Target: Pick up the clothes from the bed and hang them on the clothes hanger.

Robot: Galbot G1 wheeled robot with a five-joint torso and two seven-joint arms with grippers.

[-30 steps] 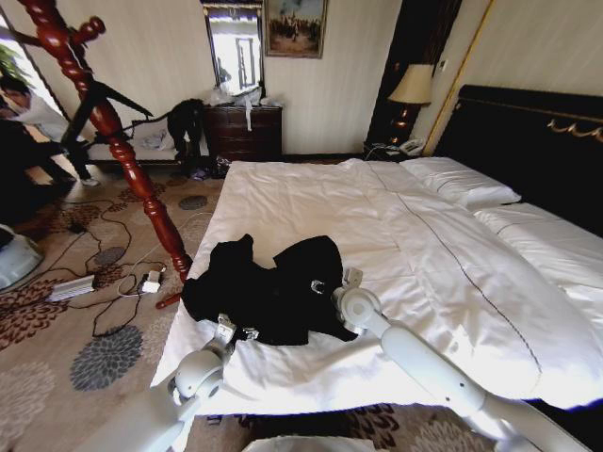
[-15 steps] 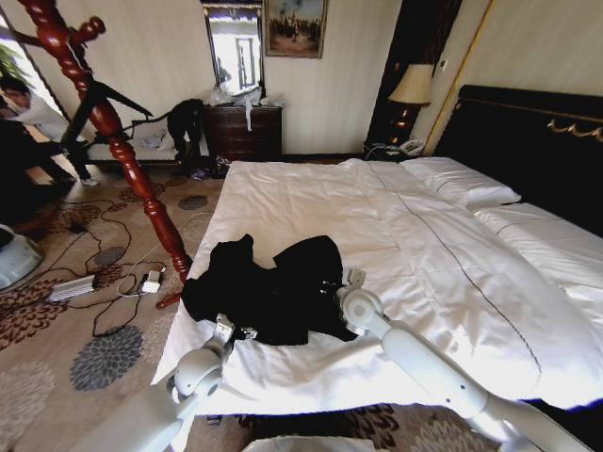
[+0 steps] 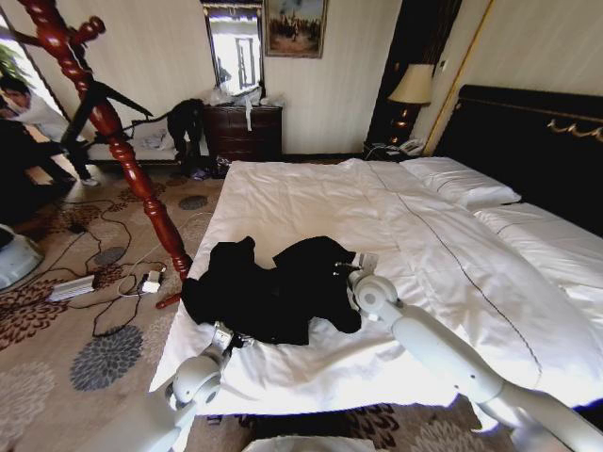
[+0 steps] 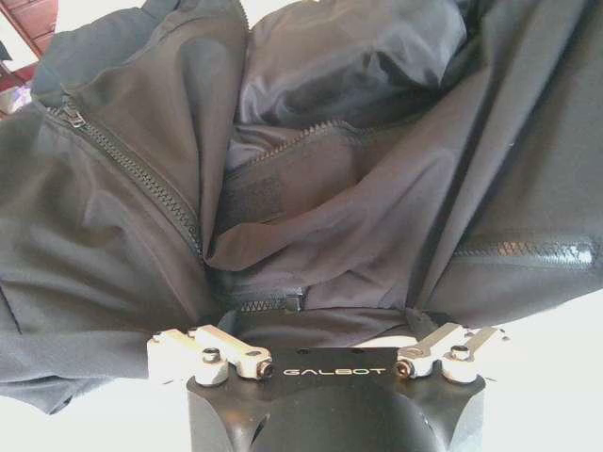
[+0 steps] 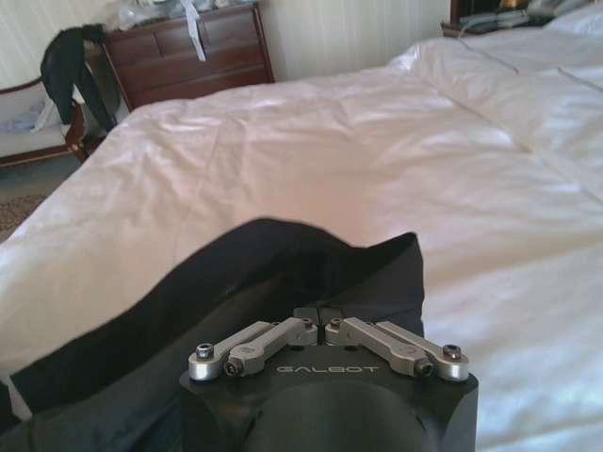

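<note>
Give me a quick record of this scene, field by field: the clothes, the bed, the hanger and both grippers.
clothes: black garment, crumpled on the bed's near left part
bed: white duvet, black headboard on the right
hanger: red-brown wooden stand on the carpet, left of the bed, no garment on it
left gripper: open, at the garment's near edge
right gripper: shut on the garment's edge

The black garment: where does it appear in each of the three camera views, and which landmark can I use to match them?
Head view: the black garment lies crumpled on the near part of the bed, between the left gripper and the right gripper.
Left wrist view: the garment, with its zippers, spreads just beyond the gripper.
Right wrist view: its edge lies at the gripper.
Shared landmark: the white duvet under it.
</note>
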